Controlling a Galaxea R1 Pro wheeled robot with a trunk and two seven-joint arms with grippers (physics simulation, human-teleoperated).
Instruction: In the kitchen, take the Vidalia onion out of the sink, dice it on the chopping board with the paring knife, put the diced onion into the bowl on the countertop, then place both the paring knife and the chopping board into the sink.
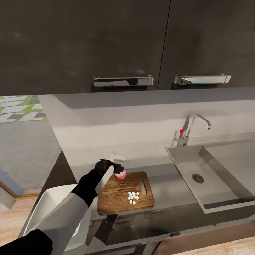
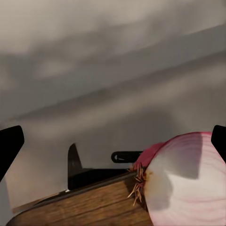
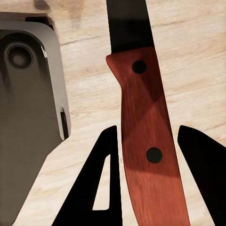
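The chopping board [image 1: 120,198] lies on the countertop [image 1: 163,191] left of the sink [image 1: 216,156]. A cut piece of the Vidalia onion [image 1: 122,174] [image 2: 188,183], pink with a pale sliced face, rests on the board's far left corner. Several white cubes of diced onion [image 1: 133,197] sit near the board's handle hole. My left gripper [image 1: 114,165] [image 2: 115,141] is open around the onion piece, which lies close to one finger. My right gripper [image 3: 149,132] is shut on the red handle of the paring knife [image 3: 141,117], held over a pale wooden floor. The bowl is left of the board, partly behind my left arm.
A chrome tap [image 1: 194,127] with a red knob stands behind the sink's left corner. Dark wall cabinets [image 1: 124,42] with steel handles hang above the worktop. A grey part of the robot's base [image 3: 28,103] lies beside the knife. Tiled floor [image 1: 24,148] stretches to the left.
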